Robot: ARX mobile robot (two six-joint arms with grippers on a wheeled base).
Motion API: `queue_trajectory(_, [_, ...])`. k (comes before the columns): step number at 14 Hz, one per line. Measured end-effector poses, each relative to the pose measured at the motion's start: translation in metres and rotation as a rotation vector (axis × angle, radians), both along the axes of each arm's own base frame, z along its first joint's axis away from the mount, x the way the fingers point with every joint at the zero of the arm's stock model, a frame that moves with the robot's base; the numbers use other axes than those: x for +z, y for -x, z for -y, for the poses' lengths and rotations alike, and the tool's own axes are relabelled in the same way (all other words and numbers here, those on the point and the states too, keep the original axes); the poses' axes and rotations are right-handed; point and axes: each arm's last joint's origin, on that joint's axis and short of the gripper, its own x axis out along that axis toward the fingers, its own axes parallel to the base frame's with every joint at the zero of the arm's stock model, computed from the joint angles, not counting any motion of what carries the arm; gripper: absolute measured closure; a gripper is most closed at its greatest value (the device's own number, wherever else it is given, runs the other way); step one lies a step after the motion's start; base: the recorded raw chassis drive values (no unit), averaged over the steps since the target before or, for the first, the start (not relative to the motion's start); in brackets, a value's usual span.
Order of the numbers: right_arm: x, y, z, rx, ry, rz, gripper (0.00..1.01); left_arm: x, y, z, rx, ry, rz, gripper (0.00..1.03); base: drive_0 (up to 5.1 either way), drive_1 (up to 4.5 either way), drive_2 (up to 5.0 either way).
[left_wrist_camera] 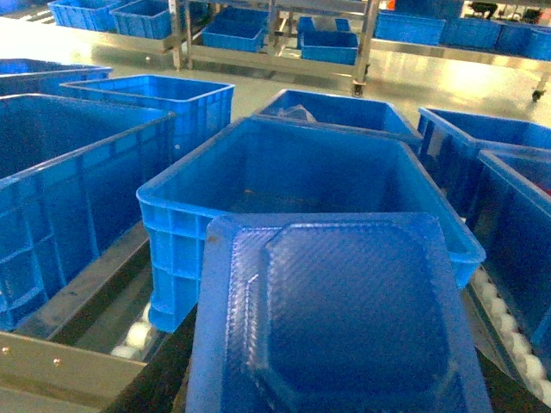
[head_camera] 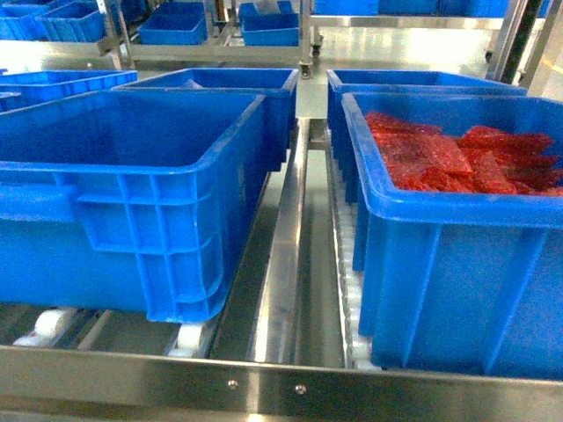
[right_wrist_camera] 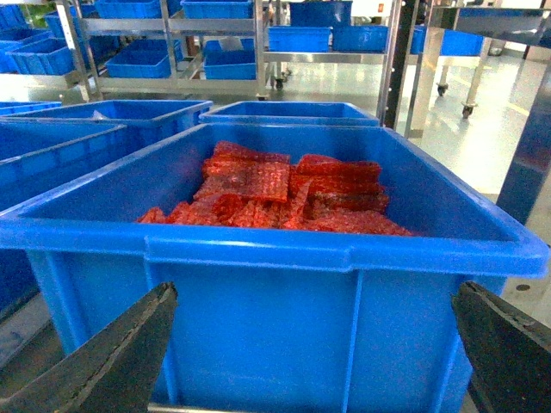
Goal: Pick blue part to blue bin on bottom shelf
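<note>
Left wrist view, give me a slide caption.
Blue part held in the foreground in front of an empty blue bin on the shelf's rollers.

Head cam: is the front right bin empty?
No. The front right bin holds a pile of red bubble-wrap bags on the bottom shelf.

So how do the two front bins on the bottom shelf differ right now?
The left front bin looks empty inside; the right front bin holds red bubble-wrap packets. The left bin sits left of the centre rail, the right bin on the other side. Both are blue ribbed plastic crates.
</note>
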Motion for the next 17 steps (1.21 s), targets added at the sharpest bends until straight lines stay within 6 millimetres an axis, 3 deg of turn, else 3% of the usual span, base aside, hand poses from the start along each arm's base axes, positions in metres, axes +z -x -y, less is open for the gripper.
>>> queue_trajectory(9, [0.0000, 0.0000, 0.0000, 0.000, 0.000, 0.000, 0.03, 0.0001, 0.0000, 0.0000, 0.000, 0.000, 0.001, 0.60, 0.0, 3.99, -4.0])
queue_trajectory(17, [-0.0003, 0.0000, 0.0000, 0.000, 0.000, -0.003, 0.03, -0.0001, -0.0004, 0.0001, 0.000, -0.001, -0.002, 0.60, 0.0, 0.00, 0.0])
